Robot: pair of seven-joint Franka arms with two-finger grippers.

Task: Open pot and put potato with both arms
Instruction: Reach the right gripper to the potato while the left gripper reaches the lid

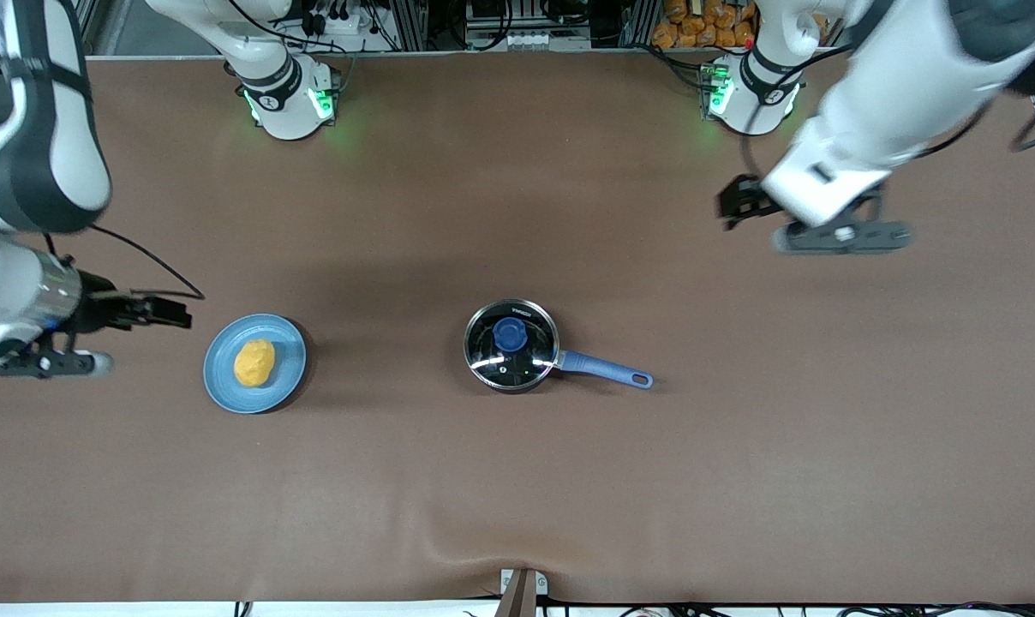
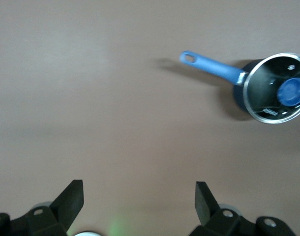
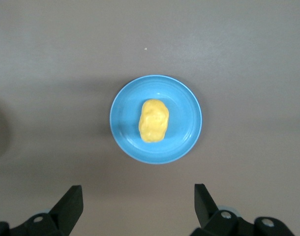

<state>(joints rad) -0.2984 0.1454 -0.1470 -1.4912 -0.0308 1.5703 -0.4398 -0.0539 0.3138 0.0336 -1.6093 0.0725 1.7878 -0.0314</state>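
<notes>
The black pot [image 1: 511,344] stands mid-table with its glass lid on, blue knob [image 1: 510,334] on top, and its blue handle [image 1: 607,370] pointing toward the left arm's end. The yellow-orange potato [image 1: 254,362] lies on a light-blue plate [image 1: 226,386] toward the right arm's end. My right gripper [image 1: 177,310] is open and empty over bare table beside the plate. My left gripper [image 1: 732,206] is open and empty over bare table, well apart from the pot. The left wrist view shows the pot [image 2: 275,88] and my left gripper [image 2: 138,196]. The right wrist view shows the potato [image 3: 154,120] and my right gripper [image 3: 137,199].
A brown mat [image 1: 517,480] covers the table. The two arm bases [image 1: 290,94] [image 1: 753,90] stand along the edge farthest from the front camera. A small bracket [image 1: 522,591] sits at the nearest edge.
</notes>
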